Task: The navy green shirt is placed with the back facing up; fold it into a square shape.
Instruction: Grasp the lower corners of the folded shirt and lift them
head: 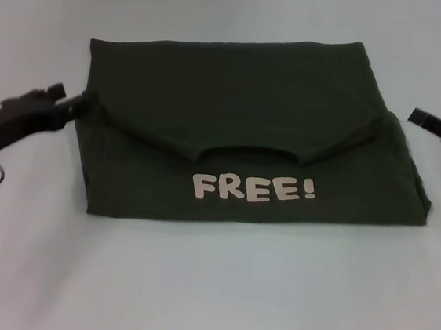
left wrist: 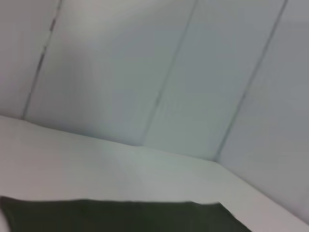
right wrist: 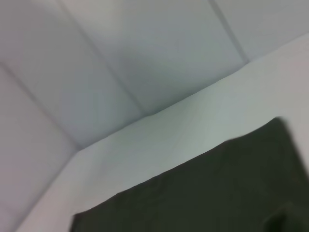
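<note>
On white table [head: 206, 305], folded navy green shirt [head: 235, 103] reading "FREE!" [head: 253, 189], left tool [head: 77, 103] touching its edge, grip unclear

The navy green shirt [head: 250, 113] is lying flat, folded into a chunky, roughly square bundle. Dark olive fabric, soft looking, a bit rumpled along the edges. The far part is folded toward the near edge over the rest, so the curved neckline sits about mid-bundle, with the sleeve folds angling out either side of it. Just below the neckline there's cream lettering that reads "FREE!" [head: 253, 189]. The near edge is pretty straight; the right side bulges out a little. Both wrist views catch only a dark slab of it.
</note>
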`<state>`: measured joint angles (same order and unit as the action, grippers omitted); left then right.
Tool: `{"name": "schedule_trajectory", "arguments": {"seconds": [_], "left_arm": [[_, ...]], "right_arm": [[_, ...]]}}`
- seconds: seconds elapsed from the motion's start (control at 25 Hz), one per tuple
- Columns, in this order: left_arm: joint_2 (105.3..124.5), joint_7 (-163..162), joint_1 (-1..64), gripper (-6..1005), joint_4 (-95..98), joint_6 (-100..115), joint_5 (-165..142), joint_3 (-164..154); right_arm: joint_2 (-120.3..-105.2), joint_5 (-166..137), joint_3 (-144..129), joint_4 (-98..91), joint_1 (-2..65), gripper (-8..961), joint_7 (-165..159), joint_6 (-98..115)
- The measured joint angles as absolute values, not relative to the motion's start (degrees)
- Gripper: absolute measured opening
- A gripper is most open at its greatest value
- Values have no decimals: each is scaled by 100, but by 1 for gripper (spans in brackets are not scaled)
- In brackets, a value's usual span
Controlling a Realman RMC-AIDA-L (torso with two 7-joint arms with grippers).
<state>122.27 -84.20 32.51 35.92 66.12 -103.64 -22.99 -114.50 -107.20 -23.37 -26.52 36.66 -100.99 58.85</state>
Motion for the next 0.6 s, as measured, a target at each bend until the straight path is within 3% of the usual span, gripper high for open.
{"name": "schedule_trajectory", "arguments": {"seconds": [0.08, 0.28, 0.6], "left_arm": [[12220, -8390, 3066, 703, 3646, 6770, -10373, -2432], [12177, -8282, 2569, 773, 3920, 6873, -10378, -3192], [12232, -7706, 2371, 774, 3954, 6638, -10787, -3612]], "right_arm": [[-11398, -10728, -2397, -2653, 3557, 667, -10185, 6343], [-11358, -10728, -2433, -2655, 3339, 664, -10327, 6968], [-11486, -10694, -2387, -2647, 3230, 660, -10414, 6998]]}}
